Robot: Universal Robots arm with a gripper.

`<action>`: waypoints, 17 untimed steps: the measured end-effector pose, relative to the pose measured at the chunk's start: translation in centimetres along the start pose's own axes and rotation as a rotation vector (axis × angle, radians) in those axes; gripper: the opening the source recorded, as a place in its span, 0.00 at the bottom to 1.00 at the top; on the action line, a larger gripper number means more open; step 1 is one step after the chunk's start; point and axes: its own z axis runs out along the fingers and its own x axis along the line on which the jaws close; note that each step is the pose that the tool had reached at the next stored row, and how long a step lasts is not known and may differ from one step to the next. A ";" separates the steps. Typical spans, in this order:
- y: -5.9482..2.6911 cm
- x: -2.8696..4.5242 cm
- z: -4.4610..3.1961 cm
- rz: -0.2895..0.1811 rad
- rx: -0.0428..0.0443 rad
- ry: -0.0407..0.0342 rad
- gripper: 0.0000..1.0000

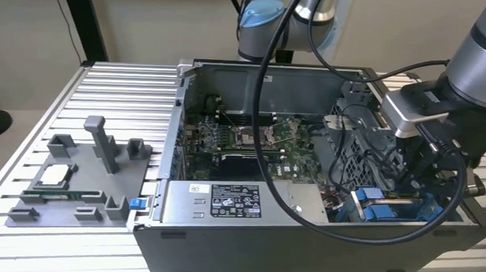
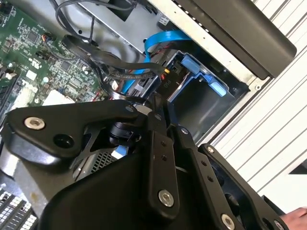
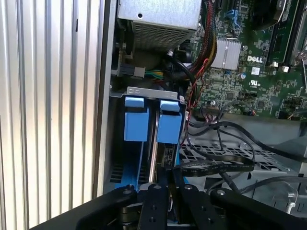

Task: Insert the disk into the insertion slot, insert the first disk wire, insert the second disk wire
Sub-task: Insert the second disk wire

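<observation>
Ribbed aluminium bench (image 1: 106,81) is carrying an open computer case (image 1: 304,243), laid on its side so the bay is facing upward for access. Gripper (image 3: 169,179) is reaching down into the insertion slot (image 3: 120,93) at the case's corner; fingers (image 3: 164,176) are pinching narrow on a black wire (image 3: 211,166) just beside the disk (image 3: 169,127), which is sitting seated in the slot beneath them, blue carrier tabs showing.

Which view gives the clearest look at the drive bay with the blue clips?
The first wrist view: the insertion slot faces the camera, both blue tabs and its grey frame plain above the gripper. The exterior view shows it partly behind the arm and cables. The second wrist view catches one blue clip and a wall.
</observation>
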 end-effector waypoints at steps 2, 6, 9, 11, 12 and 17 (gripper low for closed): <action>0.01 0.01 0.09 0.000 0.0001 -0.0013 0.00; -0.05 0.03 0.26 0.000 0.0004 -0.0048 0.00; -0.10 0.04 0.36 0.001 0.0007 -0.0081 0.00; -0.12 0.03 0.41 0.001 0.0009 -0.0103 0.00; -0.14 0.03 0.43 0.001 0.0010 -0.0113 0.00; -0.22 0.02 0.53 0.001 0.0013 -0.0158 0.00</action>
